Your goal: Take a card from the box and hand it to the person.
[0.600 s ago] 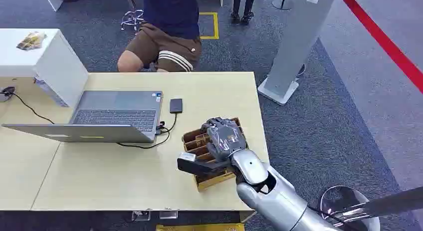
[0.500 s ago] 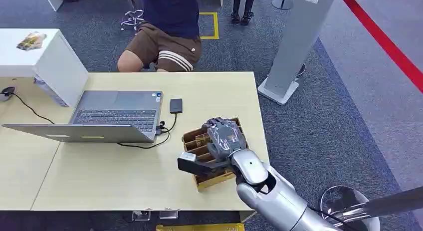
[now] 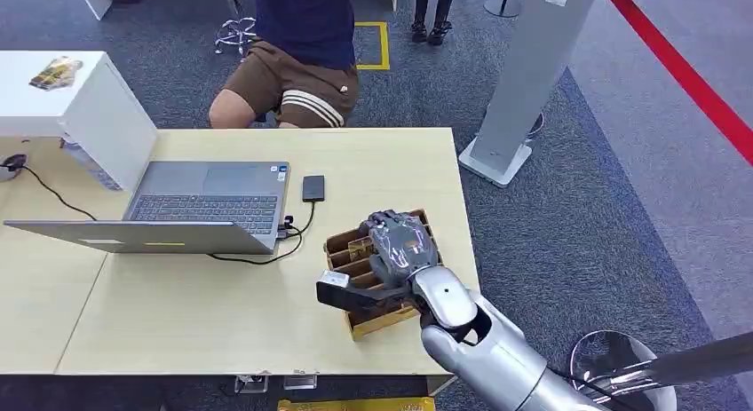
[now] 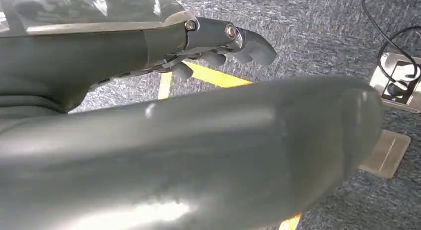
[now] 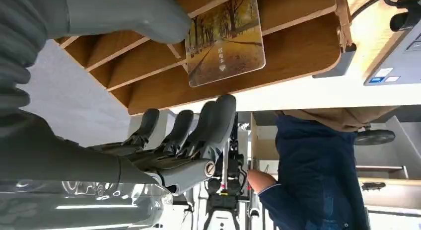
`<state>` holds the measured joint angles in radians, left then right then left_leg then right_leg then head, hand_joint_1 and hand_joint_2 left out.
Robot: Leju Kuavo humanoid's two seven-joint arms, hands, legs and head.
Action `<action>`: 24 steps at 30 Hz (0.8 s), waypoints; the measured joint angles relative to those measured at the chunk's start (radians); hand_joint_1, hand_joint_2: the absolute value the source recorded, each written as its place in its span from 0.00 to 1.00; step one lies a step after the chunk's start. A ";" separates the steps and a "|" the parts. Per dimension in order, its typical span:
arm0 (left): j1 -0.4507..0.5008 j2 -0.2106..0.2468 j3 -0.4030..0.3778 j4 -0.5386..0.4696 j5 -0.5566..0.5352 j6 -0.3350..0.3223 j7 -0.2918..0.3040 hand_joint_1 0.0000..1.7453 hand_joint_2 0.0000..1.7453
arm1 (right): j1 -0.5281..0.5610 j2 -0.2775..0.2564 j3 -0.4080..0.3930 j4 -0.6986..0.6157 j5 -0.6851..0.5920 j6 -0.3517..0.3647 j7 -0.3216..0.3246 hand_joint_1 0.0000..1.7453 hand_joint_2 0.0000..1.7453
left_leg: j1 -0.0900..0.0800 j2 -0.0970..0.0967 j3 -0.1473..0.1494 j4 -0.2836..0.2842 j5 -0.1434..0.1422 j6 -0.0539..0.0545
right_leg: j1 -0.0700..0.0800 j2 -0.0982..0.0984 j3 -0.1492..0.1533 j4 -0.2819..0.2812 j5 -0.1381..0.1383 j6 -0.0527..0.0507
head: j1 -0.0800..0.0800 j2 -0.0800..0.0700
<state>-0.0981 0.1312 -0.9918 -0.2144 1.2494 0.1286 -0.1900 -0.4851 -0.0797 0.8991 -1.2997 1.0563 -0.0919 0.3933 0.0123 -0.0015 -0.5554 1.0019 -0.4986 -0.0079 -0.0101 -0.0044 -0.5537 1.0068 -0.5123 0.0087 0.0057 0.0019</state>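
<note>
A wooden slotted box [image 3: 380,320] stands at the table's right end. My right hand [image 3: 401,244] hovers right over it, hiding most of the slots. In the right wrist view, a card [image 5: 226,41] printed with autumn trees stands in a slot of the box [image 5: 303,51]. The thumb [image 5: 129,14] reaches to one side of the card and the dark fingers [image 5: 213,120] are spread on the other, with a gap between them and the card. The person [image 3: 302,56] sits across the table. My left hand [image 4: 198,140] hangs over the carpet, holding nothing.
An open laptop [image 3: 209,202] with cables lies left of the box, with a small black device [image 3: 313,187] beside it. A white cabinet [image 3: 80,109] stands at the far left. A grey pillar base [image 3: 497,158] stands on the carpet past the table [image 3: 195,327].
My right hand has stayed in place over the box. Nothing has moved.
</note>
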 joint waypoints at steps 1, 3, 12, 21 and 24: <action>0.000 0.000 0.000 0.000 0.000 0.000 0.000 0.00 0.00 | 0.000 0.000 0.000 0.000 0.000 0.000 0.000 0.42 1.00 | 0.000 0.000 0.000 0.000 0.000 0.000 | 0.000 0.000 0.000 0.000 0.000 0.000 | 0.000 0.000; 0.000 0.000 0.000 0.000 0.000 0.000 0.000 0.00 0.00 | 0.000 0.000 0.000 0.000 0.000 0.000 0.000 0.46 1.00 | 0.000 0.000 0.000 0.000 0.000 0.000 | 0.000 0.000 0.000 0.000 0.000 0.000 | 0.000 0.000; 0.000 0.000 0.000 0.000 0.005 -0.003 -0.002 0.00 0.00 | 0.000 0.000 0.000 0.000 -0.009 0.003 -0.010 0.53 1.00 | 0.000 0.000 0.000 0.000 0.000 0.000 | 0.000 0.000 0.000 0.000 0.000 0.000 | 0.000 0.000; 0.000 0.000 0.000 0.000 0.010 0.000 -0.002 0.00 0.00 | -0.002 0.003 0.001 0.000 -0.012 0.005 -0.017 0.57 1.00 | 0.000 0.000 0.000 0.000 0.000 0.000 | 0.000 0.000 0.000 0.000 0.000 0.000 | 0.000 0.000; 0.000 0.000 0.000 0.000 0.010 0.000 -0.002 0.00 0.00 | -0.001 0.003 0.002 0.000 -0.013 0.008 -0.017 0.41 1.00 | 0.000 0.000 0.000 0.000 0.000 0.000 | 0.000 0.000 0.000 0.000 0.000 0.000 | 0.000 0.000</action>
<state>-0.0981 0.1312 -0.9918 -0.2144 1.2596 0.1286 -0.1919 -0.4863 -0.0763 0.9007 -1.2997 1.0430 -0.0839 0.3761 0.0123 -0.0014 -0.5551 1.0019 -0.4986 -0.0079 -0.0101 -0.0044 -0.5534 1.0068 -0.5123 0.0087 0.0057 0.0019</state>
